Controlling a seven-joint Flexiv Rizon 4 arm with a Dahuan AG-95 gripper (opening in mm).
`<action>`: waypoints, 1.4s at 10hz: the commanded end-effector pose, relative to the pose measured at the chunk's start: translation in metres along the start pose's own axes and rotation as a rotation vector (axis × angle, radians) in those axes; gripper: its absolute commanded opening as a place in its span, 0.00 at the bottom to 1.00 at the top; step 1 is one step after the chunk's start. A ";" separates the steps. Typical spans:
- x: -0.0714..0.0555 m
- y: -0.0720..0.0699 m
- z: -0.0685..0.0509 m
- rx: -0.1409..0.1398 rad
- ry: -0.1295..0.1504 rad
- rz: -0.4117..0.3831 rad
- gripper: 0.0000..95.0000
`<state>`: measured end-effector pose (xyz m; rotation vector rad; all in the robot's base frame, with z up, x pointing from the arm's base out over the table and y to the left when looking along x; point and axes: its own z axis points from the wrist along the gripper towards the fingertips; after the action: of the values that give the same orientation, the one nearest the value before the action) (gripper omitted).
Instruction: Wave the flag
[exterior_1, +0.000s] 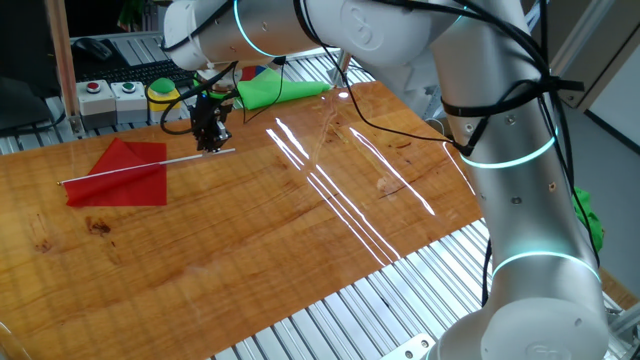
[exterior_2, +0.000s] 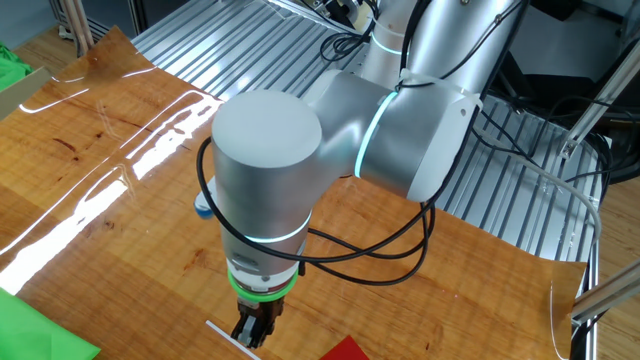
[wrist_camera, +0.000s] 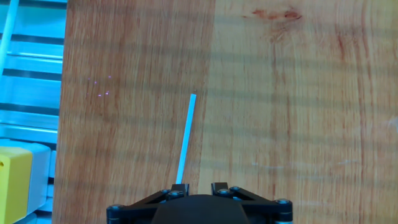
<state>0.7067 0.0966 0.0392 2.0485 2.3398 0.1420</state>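
Note:
The flag lies flat on the wooden table, its red cloth (exterior_1: 120, 175) at the left and its thin white stick (exterior_1: 150, 165) running right. My gripper (exterior_1: 212, 142) is down at the stick's right end, close over the table. In the hand view the stick (wrist_camera: 186, 137) runs from the middle of the frame down under my left fingertip (wrist_camera: 179, 188), and the gripper (wrist_camera: 196, 186) shows a narrow gap between its jaws with nothing in it. In the other fixed view the gripper (exterior_2: 252, 335) stands beside the stick (exterior_2: 225, 333), and a corner of the red cloth (exterior_2: 345, 350) shows.
A green cloth (exterior_1: 275, 90) lies at the table's back edge and shows in the other fixed view (exterior_2: 40, 335). A yellow button box (exterior_1: 163, 92) and a grey control box (exterior_1: 95, 95) stand behind the table. Metal slats surround the table (exterior_1: 300, 230).

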 end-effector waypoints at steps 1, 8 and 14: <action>0.000 0.000 0.000 -0.001 -0.001 0.000 0.20; 0.000 0.000 0.000 -0.001 -0.001 0.000 0.20; 0.000 0.000 0.000 0.005 0.001 -0.196 0.20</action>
<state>0.7062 0.0964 0.0393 1.9779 2.4000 0.1406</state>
